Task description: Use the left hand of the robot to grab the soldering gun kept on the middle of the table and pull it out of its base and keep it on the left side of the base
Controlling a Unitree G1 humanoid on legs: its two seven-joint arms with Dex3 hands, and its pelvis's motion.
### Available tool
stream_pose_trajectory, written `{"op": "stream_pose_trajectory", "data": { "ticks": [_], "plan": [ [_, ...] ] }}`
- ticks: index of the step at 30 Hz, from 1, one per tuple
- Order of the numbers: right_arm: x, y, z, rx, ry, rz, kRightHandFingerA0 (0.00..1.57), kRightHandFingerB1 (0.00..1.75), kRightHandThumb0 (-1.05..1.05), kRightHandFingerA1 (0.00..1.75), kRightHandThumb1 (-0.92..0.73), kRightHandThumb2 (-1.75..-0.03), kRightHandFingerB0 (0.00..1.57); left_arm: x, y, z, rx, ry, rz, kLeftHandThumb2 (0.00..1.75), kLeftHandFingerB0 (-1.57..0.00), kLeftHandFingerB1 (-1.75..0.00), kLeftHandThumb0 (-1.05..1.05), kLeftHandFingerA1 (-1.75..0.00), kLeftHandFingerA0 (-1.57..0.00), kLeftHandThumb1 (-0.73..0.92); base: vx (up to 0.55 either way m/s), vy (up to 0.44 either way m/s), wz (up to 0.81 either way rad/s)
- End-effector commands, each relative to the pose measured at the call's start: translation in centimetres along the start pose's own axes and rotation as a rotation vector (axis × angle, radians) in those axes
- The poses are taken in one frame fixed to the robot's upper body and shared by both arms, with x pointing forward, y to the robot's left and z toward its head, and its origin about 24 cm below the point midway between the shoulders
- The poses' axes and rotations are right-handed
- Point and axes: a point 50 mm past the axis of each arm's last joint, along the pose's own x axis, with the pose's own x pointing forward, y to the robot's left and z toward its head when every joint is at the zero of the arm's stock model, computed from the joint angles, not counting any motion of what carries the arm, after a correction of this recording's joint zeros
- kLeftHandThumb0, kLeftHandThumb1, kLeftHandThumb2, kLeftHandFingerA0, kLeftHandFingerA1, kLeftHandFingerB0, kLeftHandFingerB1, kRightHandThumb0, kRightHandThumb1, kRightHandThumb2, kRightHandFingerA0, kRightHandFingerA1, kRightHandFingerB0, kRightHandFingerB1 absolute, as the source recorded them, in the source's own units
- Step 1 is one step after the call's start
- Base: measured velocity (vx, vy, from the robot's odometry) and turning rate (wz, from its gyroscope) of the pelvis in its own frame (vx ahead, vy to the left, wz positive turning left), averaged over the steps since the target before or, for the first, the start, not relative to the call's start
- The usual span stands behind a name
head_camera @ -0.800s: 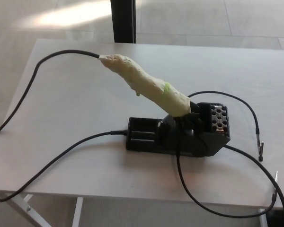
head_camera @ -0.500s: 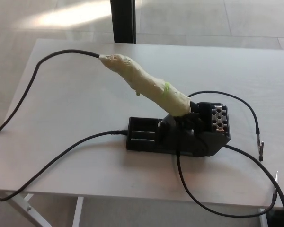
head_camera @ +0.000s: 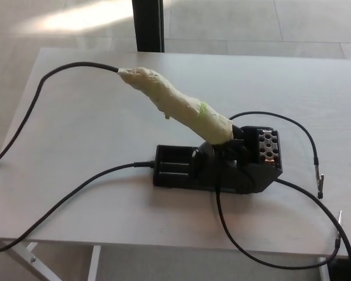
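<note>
Soldering gun (head_camera: 178, 105) being held in its base (head_camera: 222, 167) at the middle of the table (head_camera: 93, 134); neither robot hand is being shown.

The pale table is being crossed by several black cables, with light floor being seen beyond its far edge and a dark post (head_camera: 148, 24) being cut off at the top. The black base is being kept near the table's centre, its low tray part lying to picture left and its raised holder to the right. The gun, wrapped in pale yellowish tape, is being carried tilted in the holder, nose down in the socket, handle rising toward the far left. A cable (head_camera: 58, 76) is being trailed from the handle's end over the left edge. A perforated block (head_camera: 268, 143) is being seated at the base's right end. Finger state cannot be told, since no hand is in view.
</note>
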Motion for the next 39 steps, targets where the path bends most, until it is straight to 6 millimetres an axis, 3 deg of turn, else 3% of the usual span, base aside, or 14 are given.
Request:
{"op": "stream_pose_trajectory", "data": {
  "ticks": [1, 6, 12, 14, 15, 17, 19, 21, 22, 26, 32, 33, 37, 39],
  "plan": [
    [-0.1, -1.0, 0.6, 0.006, -0.024, -0.012, 0.92, 1.04, -1.05, 1.36, -0.31, -1.31, 0.13, 1.4, -2.2, 17.7, 0.164, -0.392, -0.188, 0.59, -0.31, -0.4, -0.49, -0.54, -0.41, 0.69, 0.0, 0.0, 0.0],
    [-0.2, -1.3, 0.5, -0.006, -0.019, -0.019, 0.79, 1.57, -0.98, 1.41, -0.22, -1.23, 0.02, 2.1, -6.2, 20.2, 0.29, -0.467, -0.332, 0.6, -0.34, -0.37, -0.66, -0.48, -0.41, 0.66, 0.0, 0.0, 0.0],
    [-0.2, -1.5, 0.6, 0.0, -0.024, -0.02, 0.92, 1.05, -1.05, 1.34, -0.32, -1.31, 0.14, -0.2, -15.3, 21.8, 0.522, -0.583, -0.614, 0.59, -0.34, -0.43, -0.62, -0.55, -0.4, 0.64, 0.0, 0.0, 0.0],
    [-0.2, -1.4, 0.7, -0.012, -0.025, -0.017, 0.8, 1.58, -1.0, 1.41, -0.25, -1.2, 0.03, -1.1, -18.4, 21.1, 0.596, -0.598, -0.711, 0.59, -0.39, -0.44, -0.65, -0.67, -0.37, 0.63, 0.0, 0.0, 0.0],
    [-0.2, -1.4, 0.8, -0.006, -0.028, -0.015, 0.9, 1.04, -1.05, 1.24, -0.32, -1.3, 0.13, -1.7, -19.5, 20.9, 0.632, -0.627, -0.738, 0.59, -0.39, -0.45, -0.63, -0.64, -0.39, 0.63, 0.0, 0.0, 0.0],
    [-0.2, -1.4, 0.8, -0.013, -0.029, -0.012, 0.96, 1.02, -0.95, 1.26, -0.28, -1.26, 0.19, -2.3, -21.1, 20.5, 0.64, -0.623, -0.807, 0.6, -0.39, -0.46, -0.63, -0.57, -0.36, 0.63, 0.0, 0.0, 0.0],
    [-0.2, -1.3, 0.8, -0.014, -0.027, -0.013, 0.82, 1.56, -1.0, 1.41, -0.24, -1.25, 0.04, -2.5, -21.8, 20.3, 0.646, -0.605, -0.832, 0.59, -0.37, -0.43, -0.6, -0.6, -0.45, 0.64, 0.0, 0.0, 0.0],
    [-0.2, -1.4, 0.9, -0.007, -0.027, -0.01, 0.88, 1.04, -0.96, 1.2, -0.31, -1.28, 0.2, -2.8, -22.8, 20.2, 0.711, -0.606, -0.842, 0.62, -0.35, -0.41, -0.67, -0.55, -0.38, 0.61, 0.0, 0.0, 0.0],
    [-0.1, -1.4, 0.9, -0.008, -0.024, -0.016, 0.8, 1.57, -0.99, 1.4, -0.23, -1.22, 0.05, -3.1, -23.3, 20.2, 0.723, -0.633, -0.855, 0.59, -0.36, -0.42, -0.61, -0.56, -0.41, 0.63, 0.0, 0.0, 0.0],
    [-0.1, -1.5, 1.1, -0.017, -0.021, -0.028, 1.03, 1.04, -0.96, 1.29, -0.27, -1.25, 0.2, -3.6, -25.4, 20.4, 0.735, -0.638, -0.877, 0.6, -0.41, -0.44, -0.63, -0.61, -0.4, 0.66, 0.0, 0.0, 0.0],
    [-0.1, -1.7, 1.1, -0.009, -0.017, -0.02, 1.02, 1.21, -1.03, 1.22, -0.18, -1.24, 0.32, -4.3, -27.2, 20.8, 0.723, -0.678, -0.928, 0.6, -0.42, -0.45, -0.65, -0.58, -0.36, 0.68, 0.0, 0.0, 0.0],
    [-0.1, -1.7, 1.1, -0.013, -0.016, -0.02, 0.78, 1.53, -0.98, 1.41, -0.19, -1.23, 0.1, -4.9, -27.7, 21.2, 0.74, -0.697, -0.937, 0.97, -0.34, -0.55, -0.72, -0.62, -0.34, 0.56, 0.0, 0.0, 0.0],
    [-0.1, -1.5, 1.2, -0.019, -0.026, -0.017, 0.81, 1.53, -1.0, 1.39, -0.21, -1.22, 0.18, -5.4, -28.3, 21.7, 0.732, -0.728, -0.954, 0.61, -0.41, -0.46, -0.67, -0.63, -0.37, 0.7, 0.0, 0.0, 0.0],
    [-0.1, -1.6, 1.3, -0.026, -0.026, -0.019, 0.81, 1.55, -0.99, 1.43, -0.21, -1.22, 0.13, -5.7, -28.7, 21.8, 0.734, -0.726, -0.968, 0.99, -0.3, -0.55, -0.66, -0.67, -0.37, 0.54, 0.0, 0.0, 0.0]
  ]
}}
